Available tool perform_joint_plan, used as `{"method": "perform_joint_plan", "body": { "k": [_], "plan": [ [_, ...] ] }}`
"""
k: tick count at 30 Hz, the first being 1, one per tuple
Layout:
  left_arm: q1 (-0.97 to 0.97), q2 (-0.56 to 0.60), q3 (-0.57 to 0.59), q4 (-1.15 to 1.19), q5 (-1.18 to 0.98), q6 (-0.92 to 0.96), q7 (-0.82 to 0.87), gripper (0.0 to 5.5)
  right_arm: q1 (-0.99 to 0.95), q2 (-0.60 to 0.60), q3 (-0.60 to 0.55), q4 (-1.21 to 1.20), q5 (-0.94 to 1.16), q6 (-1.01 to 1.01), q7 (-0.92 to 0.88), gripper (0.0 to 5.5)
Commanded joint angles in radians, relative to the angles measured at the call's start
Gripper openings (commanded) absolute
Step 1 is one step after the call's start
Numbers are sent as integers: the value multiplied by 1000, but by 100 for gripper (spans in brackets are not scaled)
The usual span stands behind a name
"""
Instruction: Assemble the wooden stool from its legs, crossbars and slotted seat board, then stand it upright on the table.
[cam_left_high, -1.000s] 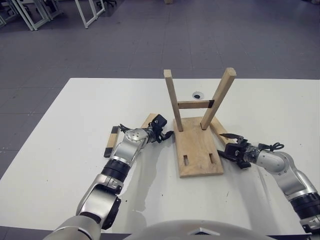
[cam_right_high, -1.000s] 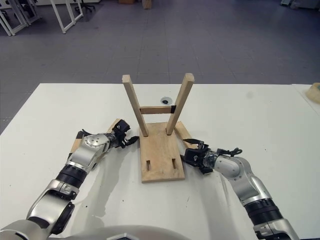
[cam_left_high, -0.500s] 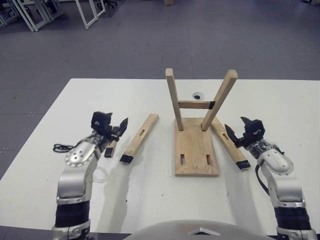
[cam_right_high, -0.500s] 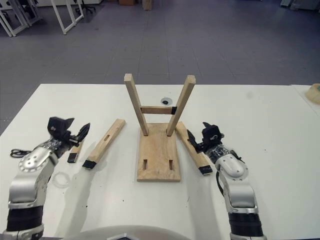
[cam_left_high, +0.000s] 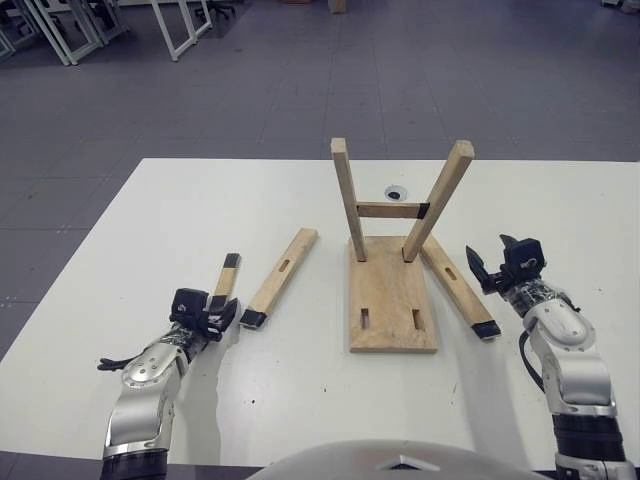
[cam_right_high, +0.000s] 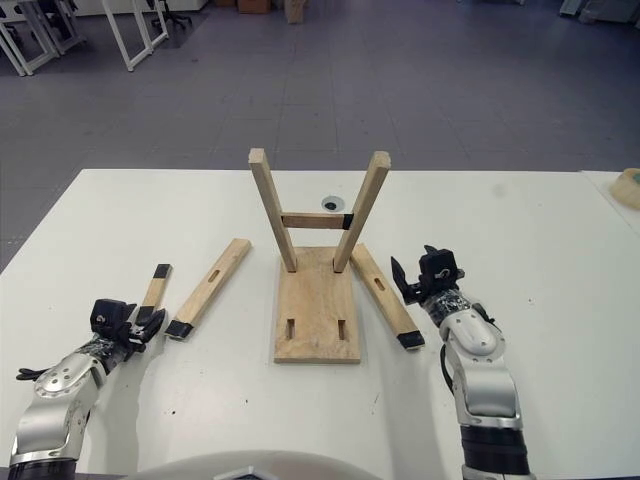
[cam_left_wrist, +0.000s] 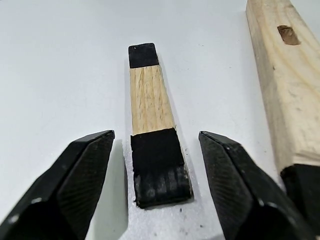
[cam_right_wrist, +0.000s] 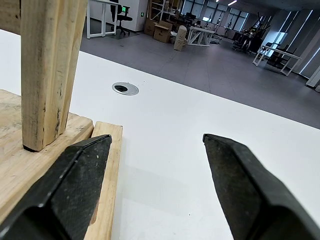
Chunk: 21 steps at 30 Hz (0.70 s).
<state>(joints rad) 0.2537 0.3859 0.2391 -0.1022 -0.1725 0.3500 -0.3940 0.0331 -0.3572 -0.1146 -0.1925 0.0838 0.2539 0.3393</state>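
Nearest on the white table (cam_left_high: 110, 250), the left gripper (cam_left_high: 224, 317) sat low at the near left with its claw wide, and its fingers (cam_left_wrist: 85, 170) flanked the black near end of a loose crossbar (cam_left_wrist: 150, 105) without touching it. That short bar lay flat and pointed away from the robot. Just to its right lay a loose leg (cam_left_high: 280, 273), flat and slanted, with its black-capped end nearer. In the middle the seat board (cam_left_high: 392, 300) lay flat, two empty slots (cam_left_high: 367, 319) cut near its near edge. On the right, the right gripper (cam_left_high: 490, 266) hung well above the table with its claw wide and nothing in it, close beside a second loose leg (cam_left_high: 460, 288). This leg lay flat along the board's right side, its far end close against the board and its black-capped near end angled outward. At the board's far end two legs (cam_left_high: 348, 200) stood up from it, leaning apart toward their tops and joined midway by a fitted crossbar (cam_left_high: 390, 210) with a black right end. Beyond them was a round cable hole (cam_left_high: 396, 190) in the table
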Motion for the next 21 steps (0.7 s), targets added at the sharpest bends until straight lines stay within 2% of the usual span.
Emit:
{"method": "perform_joint_plan", "body": {
  "k": [1,4,8,10,12,14,15,18,21],
  "plan": [
    [26,-22,-4,11,-5,85,36,245,-16,-15,0,7,5,7,12,339],
    [22,-44,3,-10,-35,217,77,197,-20,-12,1,5,5,10,10,339],
    [3,-47,15,-27,-39,299,133,136,-23,-6,-2,2,9,13,6,339],
    [-9,-49,21,-32,-42,308,153,130,-25,-2,-6,1,14,17,3,339],
    [-41,-66,33,-52,-48,228,165,130,-14,1,-23,-9,44,55,9,339],
    [-76,-85,59,-76,-54,55,161,130,10,-22,-33,-39,89,99,51,339],
    [-82,-85,70,-73,-55,6,157,130,20,-34,-40,-52,104,109,70,357],
    [-86,-76,128,-55,-82,-253,90,130,57,-72,-60,-134,358,305,249,419],
    [-95,-67,99,-115,-110,-384,5,130,57,-86,-83,-222,595,488,323,462]
  ]
}}
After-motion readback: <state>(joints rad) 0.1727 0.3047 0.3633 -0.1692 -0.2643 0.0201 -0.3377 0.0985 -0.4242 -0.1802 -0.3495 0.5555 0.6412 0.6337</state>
